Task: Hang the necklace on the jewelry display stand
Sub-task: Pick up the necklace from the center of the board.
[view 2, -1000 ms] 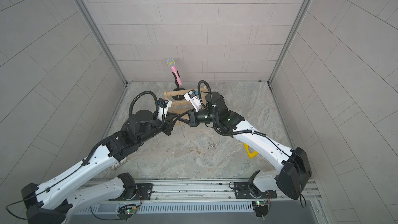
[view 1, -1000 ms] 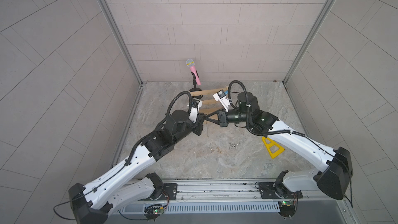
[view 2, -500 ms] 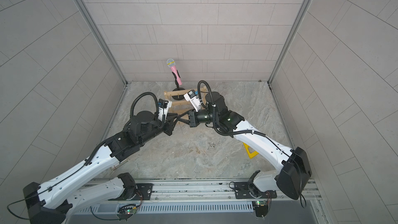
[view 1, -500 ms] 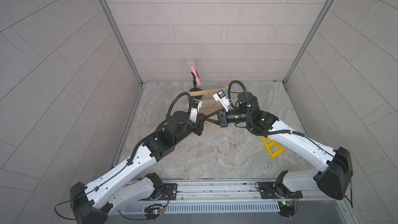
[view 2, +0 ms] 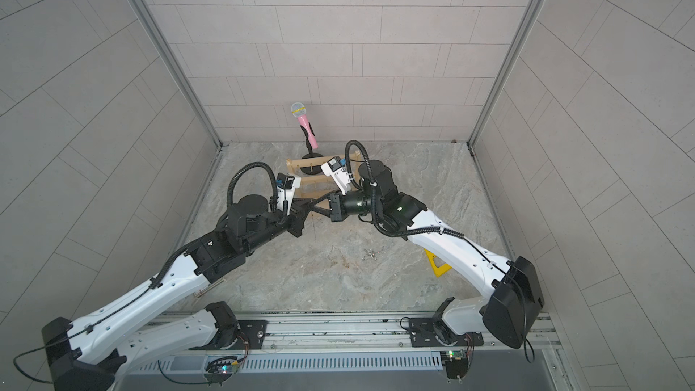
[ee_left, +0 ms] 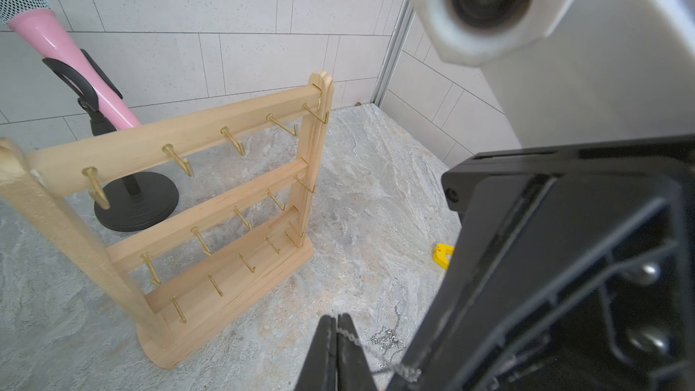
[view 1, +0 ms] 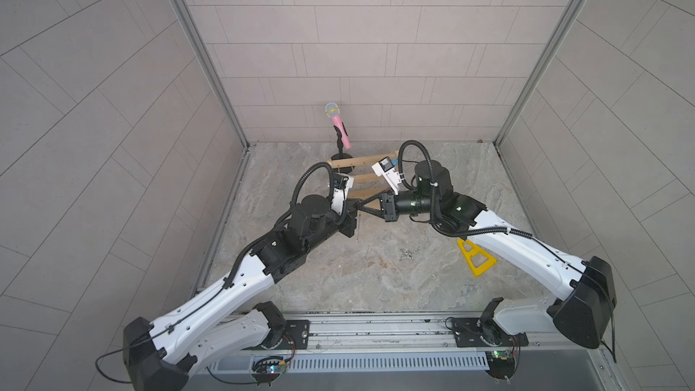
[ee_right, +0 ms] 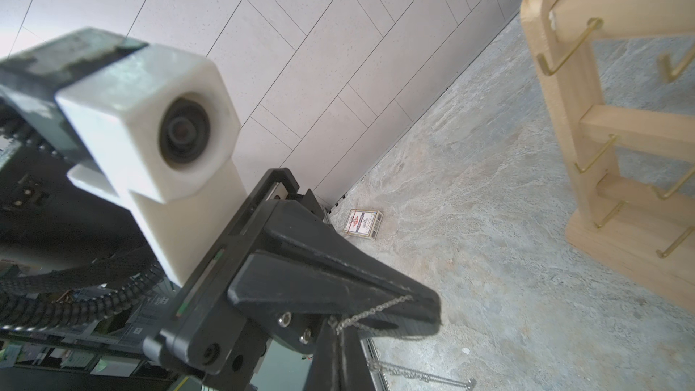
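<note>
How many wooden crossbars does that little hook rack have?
3, none hidden: top bar, middle bar and bottom bar of the jewelry display stand, stacked between its two posts.

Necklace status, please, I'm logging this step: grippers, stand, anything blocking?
Both shut on the necklace: left gripper and right gripper, chain spanning between them. The jewelry display stand upright, nothing hung. The microphone stand behind it, not blocking.

We find the jewelry display stand (view 1: 357,160) upright toward the back of the tabletop (view 1: 376,287), the microphone stand (view 1: 339,137) just behind its left end. In front of the stand the left gripper (ee_left: 334,323) and right gripper (view 1: 364,209) meet tip to tip, the necklace (ee_left: 353,339) strung between them. Nearer us, rightward, a chain heap (view 1: 408,254) lies on the tabletop; farther right, a plastic triangle (view 1: 475,259) lies partly under the right arm (view 1: 526,253).
</note>
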Controlling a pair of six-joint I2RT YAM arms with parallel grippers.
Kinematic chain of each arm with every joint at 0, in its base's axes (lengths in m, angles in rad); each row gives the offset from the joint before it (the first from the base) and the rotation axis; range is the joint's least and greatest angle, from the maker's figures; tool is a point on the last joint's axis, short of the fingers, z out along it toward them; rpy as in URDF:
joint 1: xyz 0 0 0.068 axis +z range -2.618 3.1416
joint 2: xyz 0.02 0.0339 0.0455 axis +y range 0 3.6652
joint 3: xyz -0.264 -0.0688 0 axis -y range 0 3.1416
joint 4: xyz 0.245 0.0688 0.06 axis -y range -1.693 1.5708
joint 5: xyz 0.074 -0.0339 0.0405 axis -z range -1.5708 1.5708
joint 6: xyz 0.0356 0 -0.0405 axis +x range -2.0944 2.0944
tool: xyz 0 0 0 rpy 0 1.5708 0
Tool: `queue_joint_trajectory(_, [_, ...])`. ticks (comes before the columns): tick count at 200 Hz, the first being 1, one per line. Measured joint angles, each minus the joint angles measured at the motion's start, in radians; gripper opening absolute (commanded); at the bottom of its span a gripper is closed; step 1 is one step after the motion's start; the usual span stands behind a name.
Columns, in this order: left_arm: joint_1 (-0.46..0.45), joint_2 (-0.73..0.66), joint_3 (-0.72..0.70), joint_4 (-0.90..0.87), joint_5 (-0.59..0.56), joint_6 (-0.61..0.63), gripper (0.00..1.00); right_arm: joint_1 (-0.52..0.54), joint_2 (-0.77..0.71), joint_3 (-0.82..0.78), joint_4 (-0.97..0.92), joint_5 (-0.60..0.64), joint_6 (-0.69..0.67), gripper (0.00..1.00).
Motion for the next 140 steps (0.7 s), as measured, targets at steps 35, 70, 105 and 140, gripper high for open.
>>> queue_joint_trajectory(35, [0.000, -0.026, -0.017, 0.008, -0.029, -0.008, 0.00, 0.000, 0.000, 0.000, 0.001, 0.000, 0.002, 0.00])
queue_joint_trajectory(70, [0.000, -0.068, -0.032, 0.026, -0.073, -0.018, 0.00, 0.000, 0.000, -0.006, 0.010, 0.000, 0.002, 0.00])
queue_joint_trajectory(105, [0.000, -0.084, -0.034, 0.044, -0.092, -0.025, 0.00, 0.000, 0.000, -0.006, 0.017, 0.000, 0.007, 0.00])
queue_joint_trajectory(140, [-0.001, -0.085, -0.046, 0.050, -0.103, -0.027, 0.00, 0.000, 0.001, -0.015, 0.039, -0.004, 0.020, 0.00])
